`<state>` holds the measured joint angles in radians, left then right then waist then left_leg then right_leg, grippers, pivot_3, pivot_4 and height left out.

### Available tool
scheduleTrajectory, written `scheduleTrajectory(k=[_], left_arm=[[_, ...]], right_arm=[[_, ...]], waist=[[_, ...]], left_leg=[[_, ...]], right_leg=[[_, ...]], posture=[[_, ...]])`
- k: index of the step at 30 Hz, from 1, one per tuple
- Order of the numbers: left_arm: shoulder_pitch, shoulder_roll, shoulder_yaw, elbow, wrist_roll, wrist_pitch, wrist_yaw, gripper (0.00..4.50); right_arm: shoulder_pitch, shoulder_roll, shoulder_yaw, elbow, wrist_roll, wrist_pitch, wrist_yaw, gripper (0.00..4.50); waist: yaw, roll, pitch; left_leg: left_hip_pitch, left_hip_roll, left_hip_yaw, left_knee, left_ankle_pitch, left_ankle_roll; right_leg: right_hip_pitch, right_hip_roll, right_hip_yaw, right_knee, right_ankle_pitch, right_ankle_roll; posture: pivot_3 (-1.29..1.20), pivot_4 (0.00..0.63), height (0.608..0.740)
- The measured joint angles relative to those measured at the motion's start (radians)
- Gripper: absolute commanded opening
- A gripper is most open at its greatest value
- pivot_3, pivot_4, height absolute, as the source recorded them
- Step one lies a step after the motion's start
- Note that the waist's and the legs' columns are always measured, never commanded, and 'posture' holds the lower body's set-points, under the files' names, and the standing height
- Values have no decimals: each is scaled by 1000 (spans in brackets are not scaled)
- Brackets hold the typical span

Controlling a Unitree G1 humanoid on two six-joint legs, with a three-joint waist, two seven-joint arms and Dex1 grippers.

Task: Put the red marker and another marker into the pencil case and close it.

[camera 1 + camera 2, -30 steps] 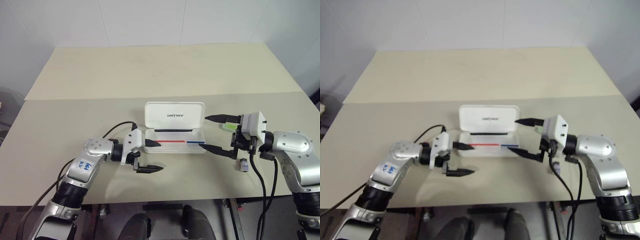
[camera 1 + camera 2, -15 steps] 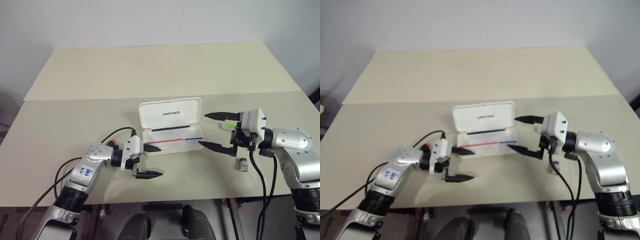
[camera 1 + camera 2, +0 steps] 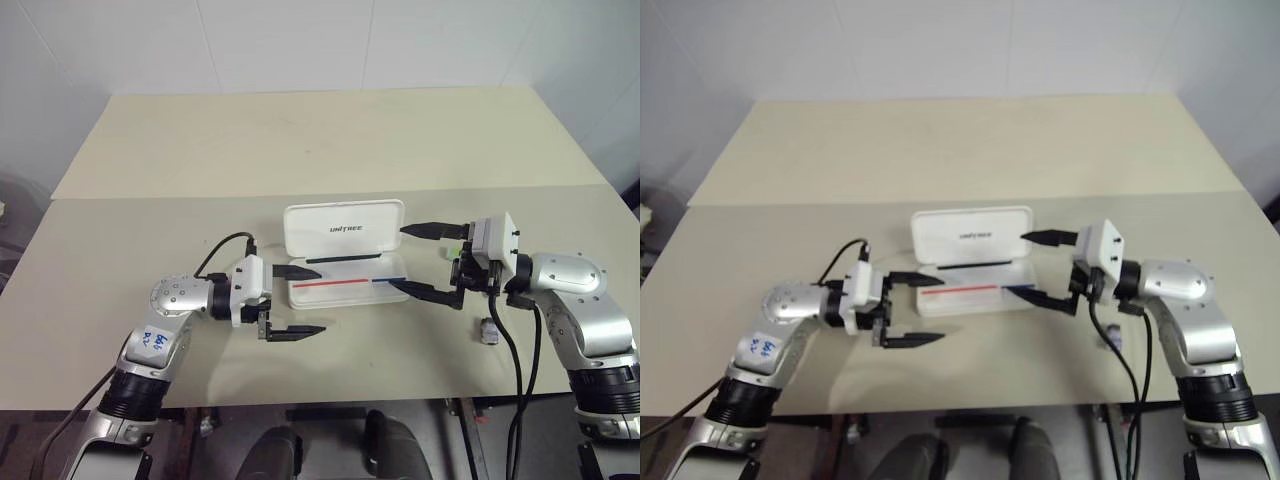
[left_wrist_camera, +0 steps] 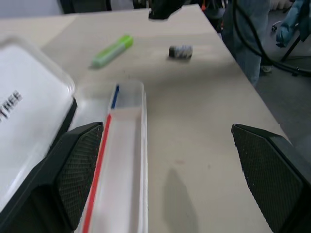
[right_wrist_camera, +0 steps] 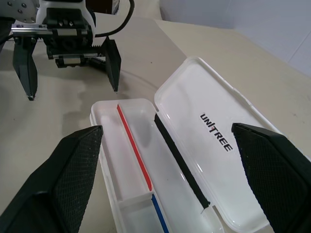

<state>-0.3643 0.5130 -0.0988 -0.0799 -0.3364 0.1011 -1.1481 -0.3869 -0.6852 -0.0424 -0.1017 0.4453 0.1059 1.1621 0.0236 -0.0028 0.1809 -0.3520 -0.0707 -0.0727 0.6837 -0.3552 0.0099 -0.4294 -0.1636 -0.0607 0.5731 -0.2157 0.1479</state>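
Note:
The pencil case [image 3: 345, 232] is open, its white lid with dark lettering standing up behind the shallow tray [image 4: 127, 145]. A thin red-and-blue stripe [image 3: 345, 283] runs along the tray. My left gripper [image 3: 300, 302] is open at the case's left end, upper finger by the tray's corner and lower finger in front of it. My right gripper [image 3: 398, 258] is open at the right end, one finger beside the lid and one at the tray's front corner. The lime-green marker [image 4: 112, 50] lies on the table right of the case, partly behind my right gripper. The red marker is out of view.
A small grey lump [image 3: 488, 331] lies on the table [image 3: 300, 150] near its front right edge. A black cable loops from my left wrist [image 3: 225, 250]. The table's far half is open surface, and its front edge runs just below both arms.
My left gripper has risen and rolled beside the case's left end. The case, skewed half a second ago, is now less skewed. My right gripper has hardly moved.

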Motion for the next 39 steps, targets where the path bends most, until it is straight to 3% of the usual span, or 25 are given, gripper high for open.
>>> scheduleTrajectory(k=[8,14,20,28,39], left_arm=[[77,93,121,-152,-123,121,34,4491],[177,177,320,-143,-159,171,98,4491],[269,211,435,-76,-153,168,144,4491],[299,227,446,143,-67,78,163,4491],[251,226,347,343,13,-43,124,4491]], right_arm=[[-1,19,17,14,-3,0,30,4500],[-3,9,18,19,6,2,75,4500],[-17,6,18,34,6,2,101,4500],[-28,0,19,32,15,7,133,4500],[-11,-46,15,-115,108,62,174,4500]], waist=[[-11,0,0],[-12,1,0],[-11,1,1],[-9,1,1],[1,2,1]], left_leg=[[0,2,0,-1,0,0],[0,3,0,-1,0,-1],[0,3,0,-1,-1,-1],[0,3,1,-1,-1,-1],[0,5,1,-1,-1,-2]], right_leg=[[-1,2,1,0,0,0],[-1,2,1,0,1,-1],[-1,3,1,-1,1,-1],[-1,3,1,-1,1,-1],[-1,3,0,0,1,-2]], posture=[[0,150,740],[0,150,740],[0,150,740],[0,150,740],[0,150,740]])
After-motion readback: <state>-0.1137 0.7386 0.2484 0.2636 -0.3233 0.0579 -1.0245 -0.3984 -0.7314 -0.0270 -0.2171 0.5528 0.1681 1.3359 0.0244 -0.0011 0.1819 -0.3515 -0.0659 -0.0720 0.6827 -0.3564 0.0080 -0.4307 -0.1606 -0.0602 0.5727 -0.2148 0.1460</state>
